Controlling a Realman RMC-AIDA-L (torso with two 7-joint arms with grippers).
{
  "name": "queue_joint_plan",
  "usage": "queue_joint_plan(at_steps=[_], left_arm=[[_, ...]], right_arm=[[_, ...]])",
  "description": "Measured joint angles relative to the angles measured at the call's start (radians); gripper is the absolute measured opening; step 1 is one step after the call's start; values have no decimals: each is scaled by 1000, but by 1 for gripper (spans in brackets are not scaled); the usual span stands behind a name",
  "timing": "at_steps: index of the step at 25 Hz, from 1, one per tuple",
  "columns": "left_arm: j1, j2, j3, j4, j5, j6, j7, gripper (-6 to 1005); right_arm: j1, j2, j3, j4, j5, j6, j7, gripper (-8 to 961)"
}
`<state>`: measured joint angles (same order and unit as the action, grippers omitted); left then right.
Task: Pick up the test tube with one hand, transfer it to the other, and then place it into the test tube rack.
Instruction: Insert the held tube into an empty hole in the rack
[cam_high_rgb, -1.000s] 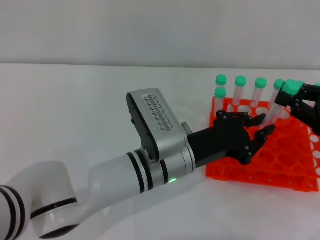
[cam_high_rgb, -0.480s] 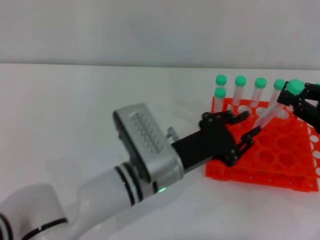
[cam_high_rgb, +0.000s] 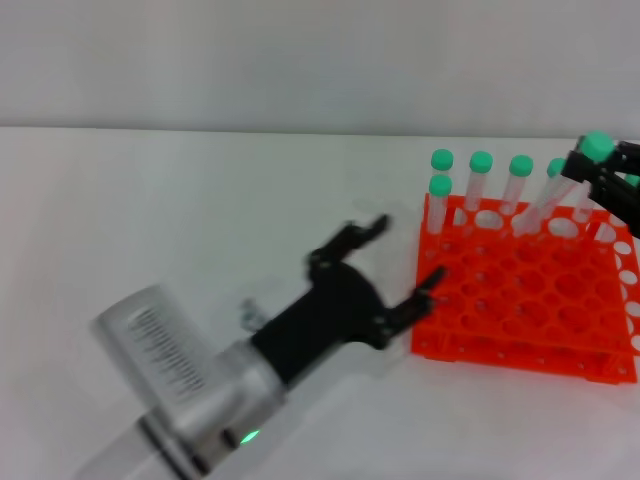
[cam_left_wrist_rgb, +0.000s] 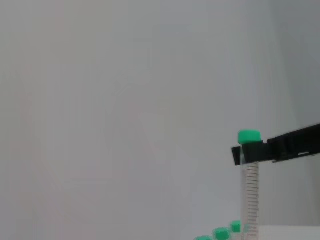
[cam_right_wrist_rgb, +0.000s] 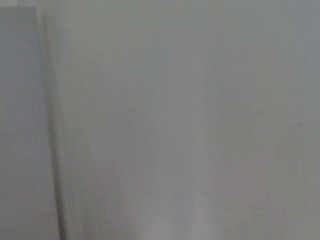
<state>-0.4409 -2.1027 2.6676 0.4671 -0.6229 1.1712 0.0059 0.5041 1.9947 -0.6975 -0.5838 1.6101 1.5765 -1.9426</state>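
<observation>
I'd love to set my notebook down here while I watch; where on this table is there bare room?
The white table is bare left of the orange rack and beyond the left hand. It is crowded at the rack, where the right hand holds a test tube beside standing tubes.

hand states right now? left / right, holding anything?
Left hand: open, empty, beside the test tube rack.
Right hand: shut on the test tube just under its green cap, tilted above the rack's far side.
</observation>
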Motion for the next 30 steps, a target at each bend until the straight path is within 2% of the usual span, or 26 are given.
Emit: queue_joint_plan(at_steps=[5, 11, 15, 22, 30], left_arm=[[156, 4, -44, -10, -111, 135, 51, 737], [241, 5, -42, -59, -297, 206, 46, 840], [259, 6, -41, -61, -360, 208, 46, 868], [264, 6, -41, -68, -370, 207, 24, 867], [268, 5, -39, -68, -371, 206, 3, 866]], right_arm=[[46, 11, -41, -7, -12, -104, -25, 211], [89, 18, -134, -2, -5, -204, -55, 215], [94, 21, -180, 1, -3, -242, -58, 217], [107, 26, -260, 13, 22, -308, -81, 221], [115, 28, -274, 14, 28, -346, -94, 226]])
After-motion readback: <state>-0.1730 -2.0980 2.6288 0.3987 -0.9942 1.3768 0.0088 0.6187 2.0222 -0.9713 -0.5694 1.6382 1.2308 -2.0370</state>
